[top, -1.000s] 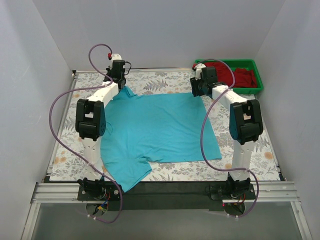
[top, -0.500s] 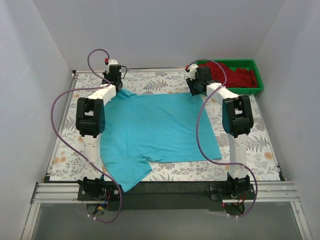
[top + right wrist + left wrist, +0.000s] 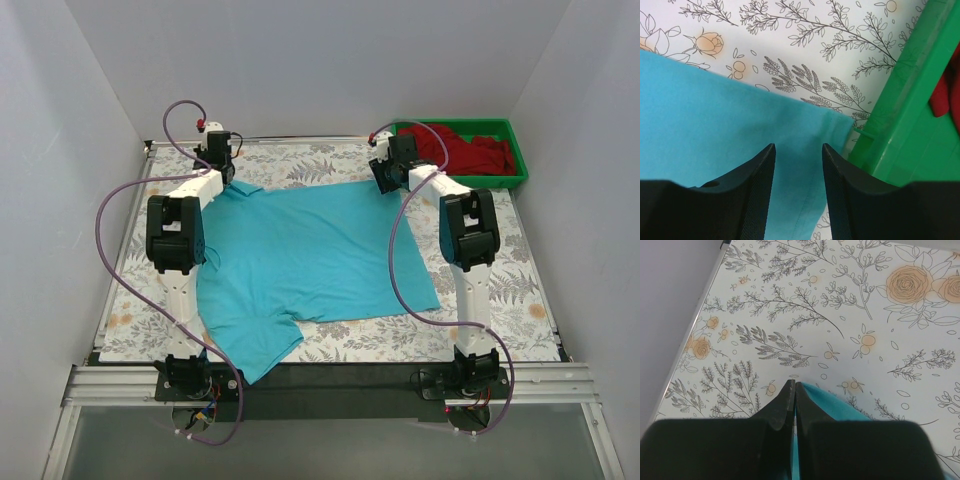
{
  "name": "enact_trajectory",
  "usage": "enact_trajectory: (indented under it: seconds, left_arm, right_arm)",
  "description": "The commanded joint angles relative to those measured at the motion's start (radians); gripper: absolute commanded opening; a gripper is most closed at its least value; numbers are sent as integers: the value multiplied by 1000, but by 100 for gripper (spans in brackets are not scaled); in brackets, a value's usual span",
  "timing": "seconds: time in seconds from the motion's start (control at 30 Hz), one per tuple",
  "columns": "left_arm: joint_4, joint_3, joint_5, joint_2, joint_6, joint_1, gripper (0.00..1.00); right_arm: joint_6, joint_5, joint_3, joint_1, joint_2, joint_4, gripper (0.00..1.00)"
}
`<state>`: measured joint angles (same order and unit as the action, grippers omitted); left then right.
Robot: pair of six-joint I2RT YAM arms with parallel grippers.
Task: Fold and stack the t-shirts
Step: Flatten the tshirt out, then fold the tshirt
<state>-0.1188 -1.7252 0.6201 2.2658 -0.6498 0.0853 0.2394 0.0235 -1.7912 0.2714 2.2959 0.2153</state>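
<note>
A turquoise-blue t-shirt (image 3: pixel 310 255) lies spread flat on the flowered table, one sleeve hanging toward the near edge. My left gripper (image 3: pixel 224 178) is shut on its far left corner; in the left wrist view the cloth (image 3: pixel 840 406) shows in the slit between the closed fingers (image 3: pixel 793 384). My right gripper (image 3: pixel 386 180) hovers open over the far right corner, its fingers (image 3: pixel 798 146) apart with the turquoise hem (image 3: pixel 715 105) beneath them. The dark red t-shirt (image 3: pixel 470 152) lies crumpled in the green tray.
The green tray (image 3: pixel 505 181) stands at the back right, its wall (image 3: pixel 905 115) close beside my right fingers, red cloth (image 3: pixel 945 95) inside. White walls enclose the table on three sides. Bare flowered surface (image 3: pixel 320 160) runs along the back edge.
Both arms have come down closer to the table. The shirt's far edge has been drawn back and straighter. The right gripper has shifted slightly left, still beside the tray.
</note>
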Motion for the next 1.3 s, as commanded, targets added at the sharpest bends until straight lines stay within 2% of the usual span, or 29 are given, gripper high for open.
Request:
enact_trajectory:
  seconds: [0.0,0.67,0.93,1.07,1.2,1.27]
  left_arm:
    - [25,6,13,-61,9,-4,0]
    - [28,59,35,-81,3,-5,0]
    - [24,79,49,-106,3,-13,0]
    - [24,102,55,-120,1,-19,0]
    - [18,116,72,-130,4,-22,0]
    - [18,131,76,-141,9,-27,0]
  right_arm:
    - [8,9,-66,-18,22,-11,43]
    - [69,-7,-226,-20,129,27,41]
    - [58,-76,-254,-17,152,166,23]
    - [43,-100,-214,-14,137,202,18]
    - [23,-144,-188,-1,126,228,7]
    - [12,-158,-169,6,116,245,6]
